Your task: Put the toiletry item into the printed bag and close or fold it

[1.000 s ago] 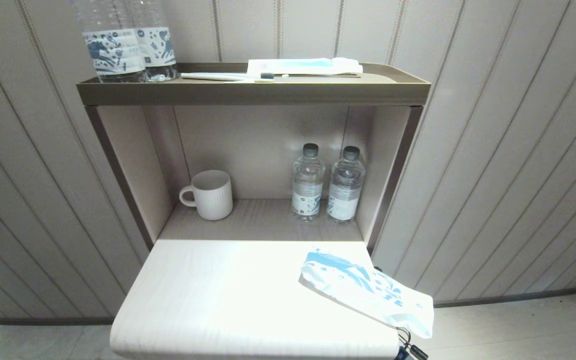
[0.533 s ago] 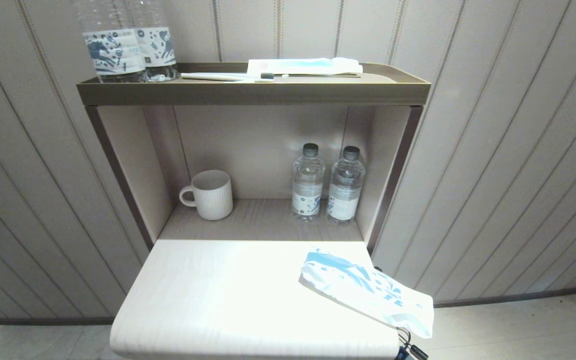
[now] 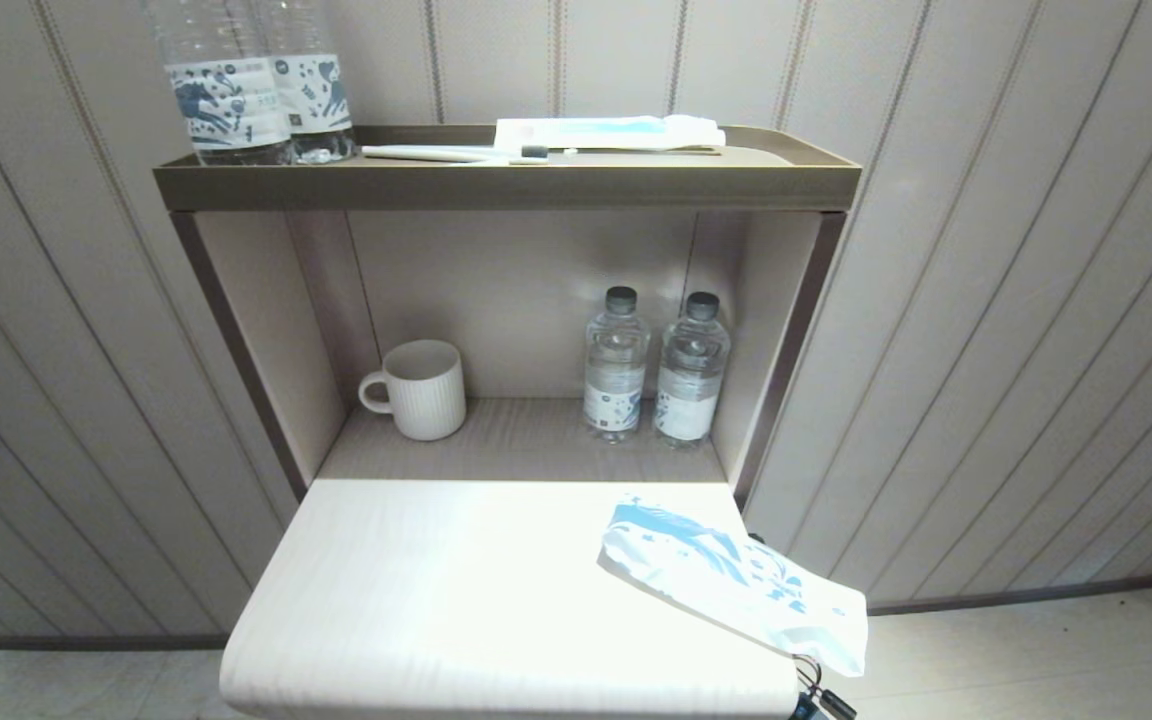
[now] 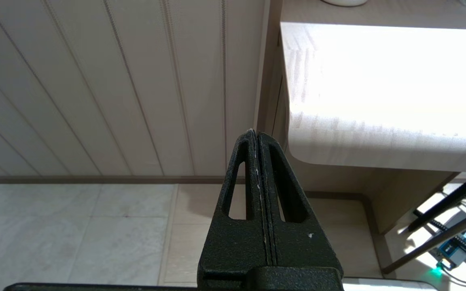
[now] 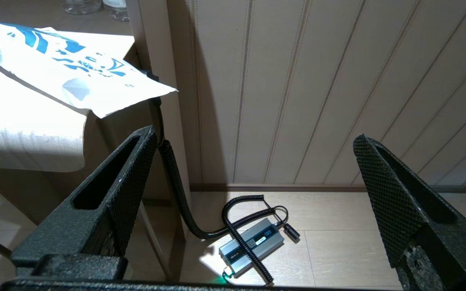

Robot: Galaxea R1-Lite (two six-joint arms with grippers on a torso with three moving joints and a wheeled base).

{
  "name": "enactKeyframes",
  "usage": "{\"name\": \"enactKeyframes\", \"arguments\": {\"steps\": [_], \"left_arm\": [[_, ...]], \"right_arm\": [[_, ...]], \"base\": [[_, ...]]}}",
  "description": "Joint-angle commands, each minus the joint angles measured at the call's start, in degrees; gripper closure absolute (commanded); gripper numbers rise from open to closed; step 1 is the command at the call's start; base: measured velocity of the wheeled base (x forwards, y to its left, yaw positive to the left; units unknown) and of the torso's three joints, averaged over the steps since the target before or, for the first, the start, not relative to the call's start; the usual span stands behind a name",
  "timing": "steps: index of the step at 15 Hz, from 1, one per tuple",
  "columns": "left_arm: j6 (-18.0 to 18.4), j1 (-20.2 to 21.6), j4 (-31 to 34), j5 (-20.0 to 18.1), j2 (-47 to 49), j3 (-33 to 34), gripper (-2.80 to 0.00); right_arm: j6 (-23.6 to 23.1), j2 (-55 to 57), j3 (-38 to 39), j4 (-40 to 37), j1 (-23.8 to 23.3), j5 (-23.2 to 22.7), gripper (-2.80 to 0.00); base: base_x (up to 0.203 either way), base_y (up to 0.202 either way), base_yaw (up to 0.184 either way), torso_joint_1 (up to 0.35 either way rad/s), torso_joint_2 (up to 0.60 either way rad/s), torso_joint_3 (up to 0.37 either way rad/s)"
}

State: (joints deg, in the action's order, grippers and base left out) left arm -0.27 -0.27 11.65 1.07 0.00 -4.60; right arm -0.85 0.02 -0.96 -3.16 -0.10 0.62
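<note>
White bag point(image 3: 733, 578) overhung the table's point(image 3: 456, 580) right corner for grabbing; our left gripper point(image 4: 256, 135) clenched empty, right gripper point(image 5: 253, 169) released.

No legible text, brand or number — the water bottles' point(image 3: 616, 365) labels and the printed bag point(image 3: 726, 575) carry only blue motifs, lettering too small to read.

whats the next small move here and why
Probably raise the left gripper toward the top shelf and open it on the way. The toothbrush lies there beside the striped packet, untouched. The left gripper is shut and empty, low beside the table. The printed bag overhangs the table's right corner, near the open right gripper.
</note>
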Motion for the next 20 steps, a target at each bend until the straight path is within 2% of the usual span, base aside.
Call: {"name": "enactKeyframes", "arguments": {"steps": [1,16,18,20], "left_arm": [[-0.17,0.0,-0.23,0.07,0.0,0.03,0.0],[-0.23,0.01,-0.84,0.07,0.0,0.29,0.0],[-0.16,0.0,-0.84,-0.02,0.0,0.29,0.0],[0.09,0.09,-0.97,0.06,0.0,0.29,0.0]], "right_arm": [[0.06,-0.02,0.0,-0.01,-0.07,-0.01,-2.8],[-0.07,-0.02,0.05,0.45,-0.16,0.29,-2.8],[-0.7,-0.02,0.83,5.43,-0.17,0.22,-2.8],[-4.05,0.01,0.08,8.9,-0.06,-0.19,-2.8]], "base": [[0.0,0.0,0.0,0.0,0.0,0.0],[0.0,0.0,0.0,0.0,0.0,0.0],[0.0,0.0,0.0,0.0,0.0,0.0],[0.0,0.0,0.0,0.0,0.0,0.0]]}}
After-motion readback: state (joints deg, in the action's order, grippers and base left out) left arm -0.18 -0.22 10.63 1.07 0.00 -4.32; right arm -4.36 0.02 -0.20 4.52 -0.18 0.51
